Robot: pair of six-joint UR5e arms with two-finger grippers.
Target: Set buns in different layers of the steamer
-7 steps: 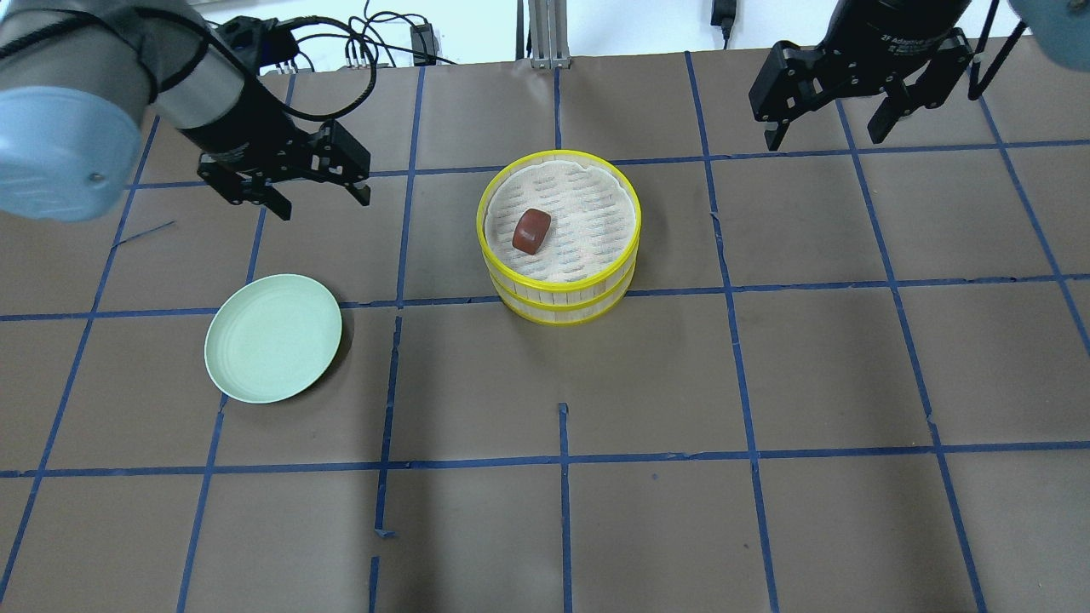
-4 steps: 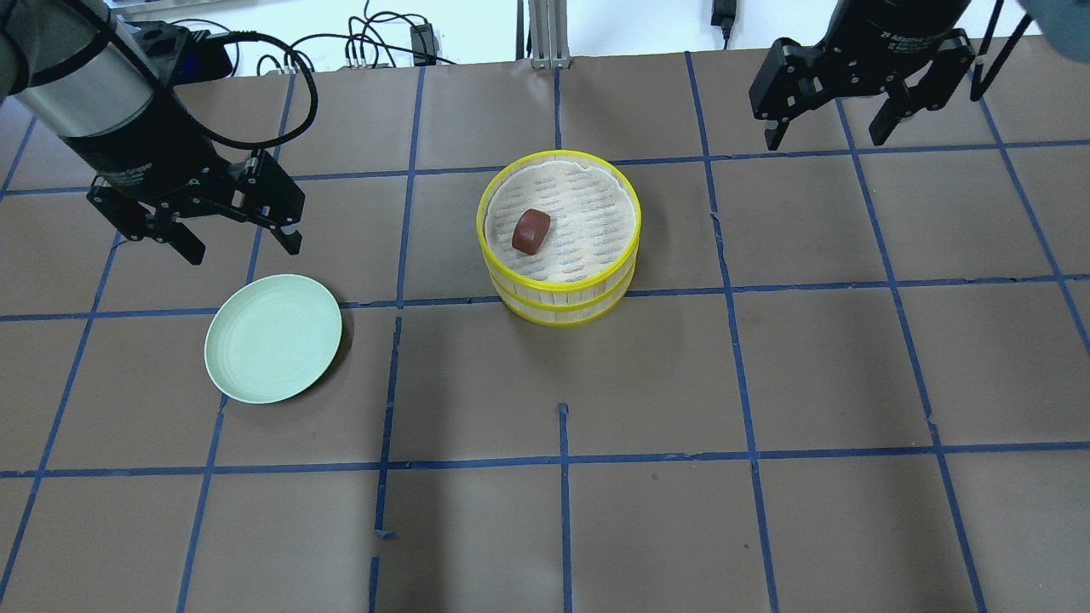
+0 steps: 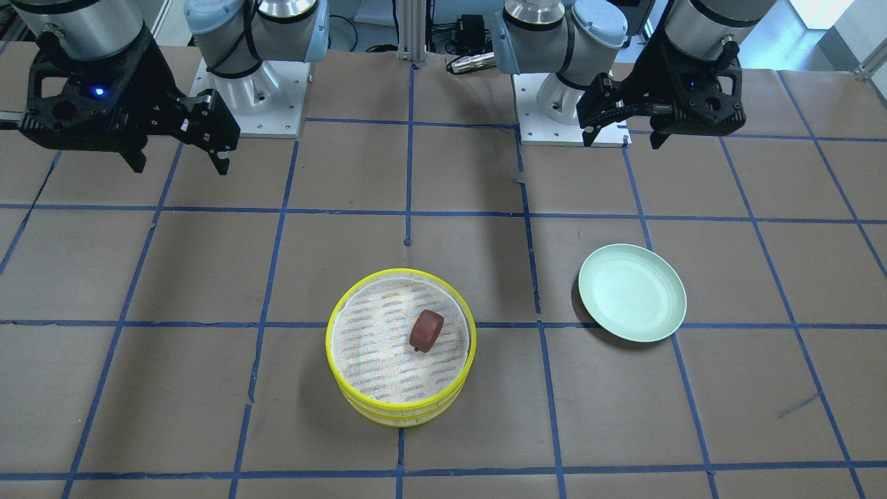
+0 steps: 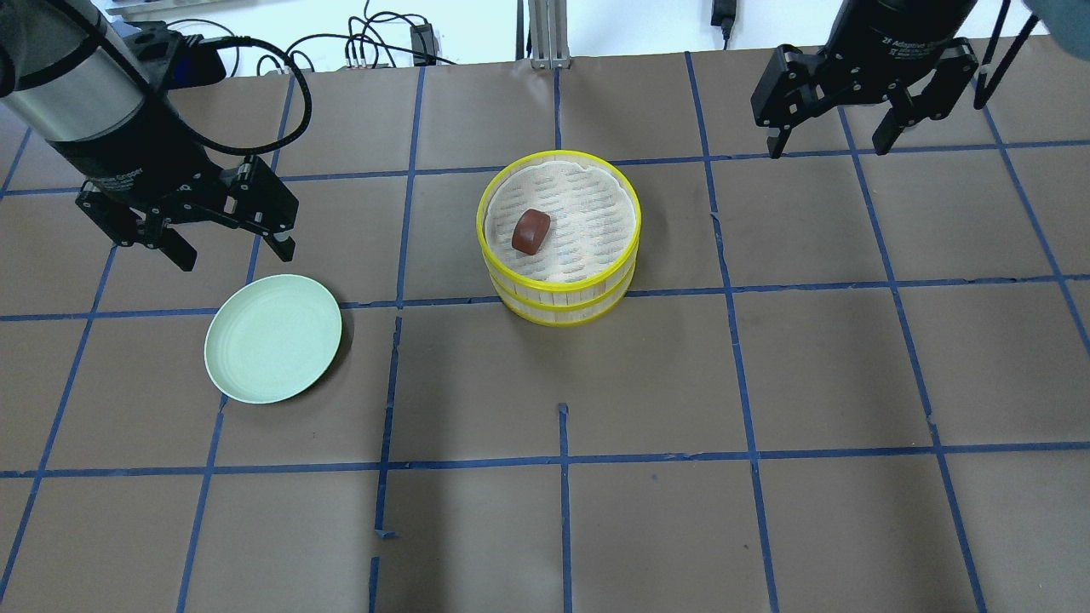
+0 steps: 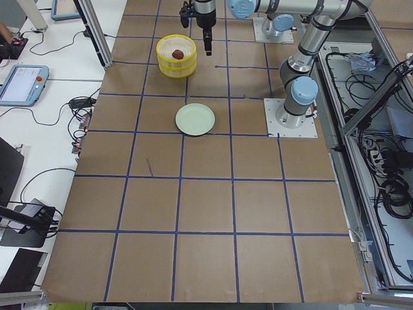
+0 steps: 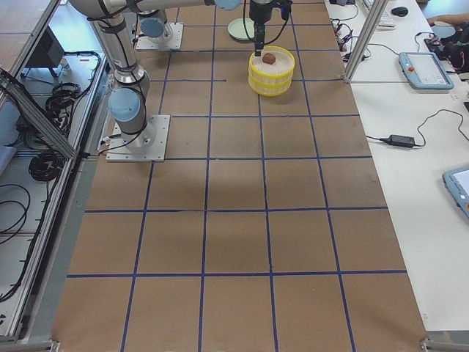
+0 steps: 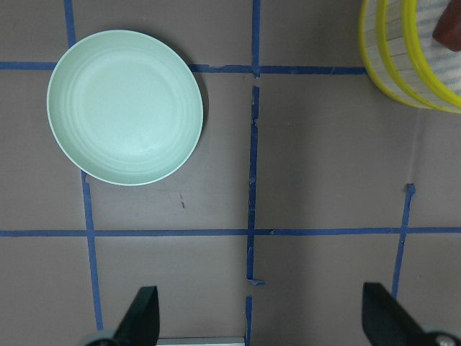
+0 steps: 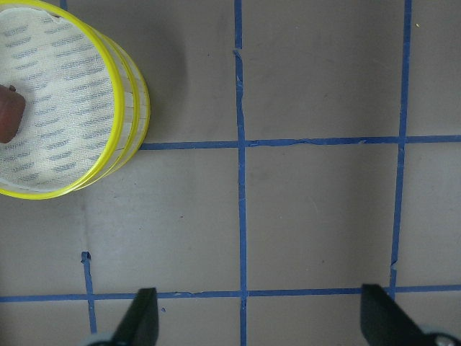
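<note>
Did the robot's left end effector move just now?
Yes. In the overhead view, the left end effector swung away from the steamer and came nearer the plate, which stayed put.

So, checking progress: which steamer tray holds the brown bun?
The top tray: the brown bun lies on its mesh; the bottom tray sits covered beneath.
</note>
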